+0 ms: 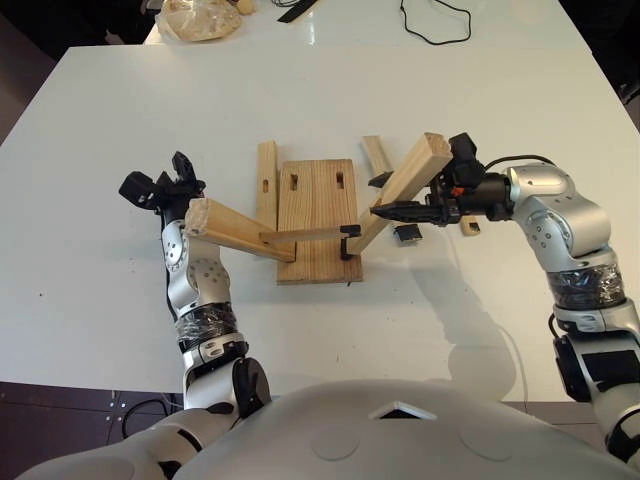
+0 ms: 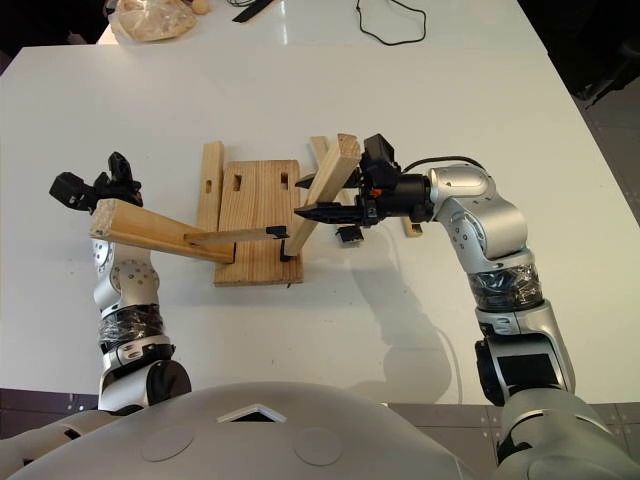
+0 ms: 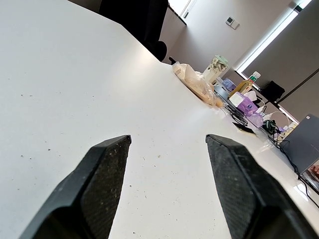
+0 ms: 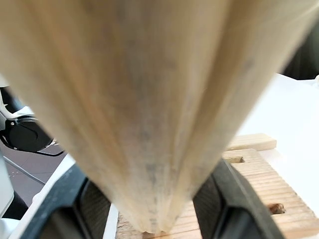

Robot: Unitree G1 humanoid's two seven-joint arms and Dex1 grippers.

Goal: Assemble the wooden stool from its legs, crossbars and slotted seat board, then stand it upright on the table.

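Observation:
The slotted seat board (image 1: 318, 215) lies flat at mid-table. My right gripper (image 1: 398, 211) is shut on a thick wooden leg (image 1: 408, 180) that it holds tilted over the board's right edge; the wood fills the space between its fingers (image 4: 219, 199). A thin crossbar (image 1: 310, 234) runs from that leg to a second thick leg (image 1: 235, 230), which slants off the board's left corner toward my left wrist. My left gripper (image 1: 170, 183) is open beyond that leg's end, with only bare table between its fingers (image 3: 99, 184).
A slotted wooden piece (image 1: 267, 178) lies along the board's left side. Another bar (image 1: 377, 153) and a small wooden bit (image 1: 468, 226) lie near the right arm. A bag (image 1: 200, 18) and a black cable (image 1: 435, 22) sit at the far edge.

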